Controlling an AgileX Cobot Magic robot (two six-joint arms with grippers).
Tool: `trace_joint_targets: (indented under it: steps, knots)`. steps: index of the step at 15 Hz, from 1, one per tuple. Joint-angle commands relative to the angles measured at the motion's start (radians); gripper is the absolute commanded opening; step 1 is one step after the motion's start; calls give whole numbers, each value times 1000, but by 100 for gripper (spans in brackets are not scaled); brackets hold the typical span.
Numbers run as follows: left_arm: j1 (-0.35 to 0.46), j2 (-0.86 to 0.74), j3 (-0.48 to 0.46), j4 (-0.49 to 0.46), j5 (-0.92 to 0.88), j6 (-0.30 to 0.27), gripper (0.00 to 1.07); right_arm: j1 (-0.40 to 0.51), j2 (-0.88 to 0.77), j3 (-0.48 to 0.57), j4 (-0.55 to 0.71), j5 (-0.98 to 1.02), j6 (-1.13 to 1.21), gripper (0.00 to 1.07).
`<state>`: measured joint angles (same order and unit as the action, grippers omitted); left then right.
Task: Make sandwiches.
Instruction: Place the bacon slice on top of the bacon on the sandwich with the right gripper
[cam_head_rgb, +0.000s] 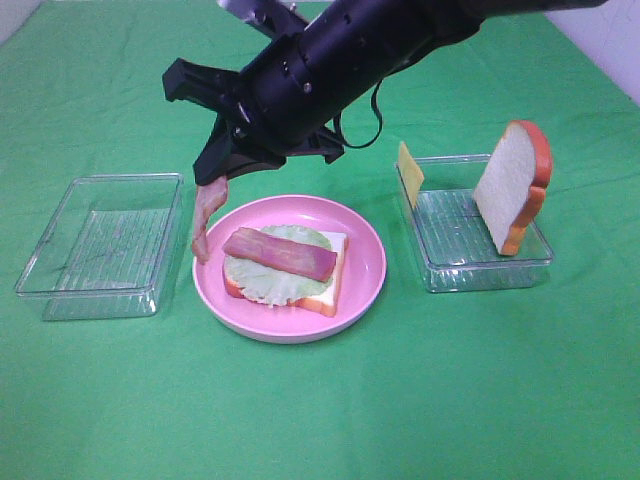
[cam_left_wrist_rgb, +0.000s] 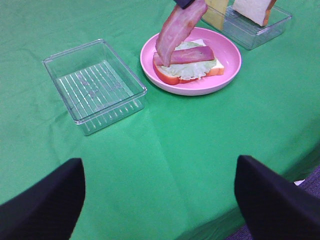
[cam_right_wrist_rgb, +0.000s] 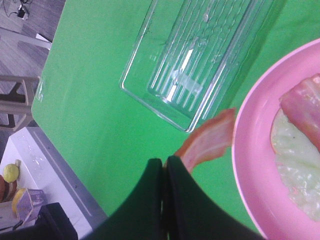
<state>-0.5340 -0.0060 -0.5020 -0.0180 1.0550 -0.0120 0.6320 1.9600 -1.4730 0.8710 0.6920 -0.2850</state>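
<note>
An open sandwich lies on the pink plate (cam_head_rgb: 372, 262): a bread slice (cam_head_rgb: 336, 243), pale lettuce (cam_head_rgb: 268, 283) and one reddish meat strip (cam_head_rgb: 280, 254) on top. My right gripper (cam_head_rgb: 213, 178) reaches across from the right and is shut on a second meat strip (cam_head_rgb: 206, 218), which hangs just above the plate's left rim. The right wrist view shows the shut fingers (cam_right_wrist_rgb: 176, 180) pinching that strip (cam_right_wrist_rgb: 207, 142). It also hangs over the plate in the left wrist view (cam_left_wrist_rgb: 177, 27). My left gripper (cam_left_wrist_rgb: 160, 167) is open, empty, high over the cloth in front of the plate.
An empty clear tray (cam_head_rgb: 100, 245) stands left of the plate. A second clear tray (cam_head_rgb: 470, 262) on the right holds an upright bread slice (cam_head_rgb: 512, 185) and a yellow cheese square (cam_head_rgb: 409, 172) leaning at its left end. Green cloth covers the table.
</note>
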Motion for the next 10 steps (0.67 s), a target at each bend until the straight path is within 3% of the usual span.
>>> trace_joint_targets:
  steps: [1,7,10]
  knots:
    - [-2,-20,3,-7,-9,-1,78,-6,66,-18,91,-40,-85,0]
    - [-2,-20,3,-6,-9,-1,78,-102,136,-30,39,-36,-47,0]
    - [-2,-20,3,-6,-9,-1,78,-121,136,-30,-122,-35,100,0]
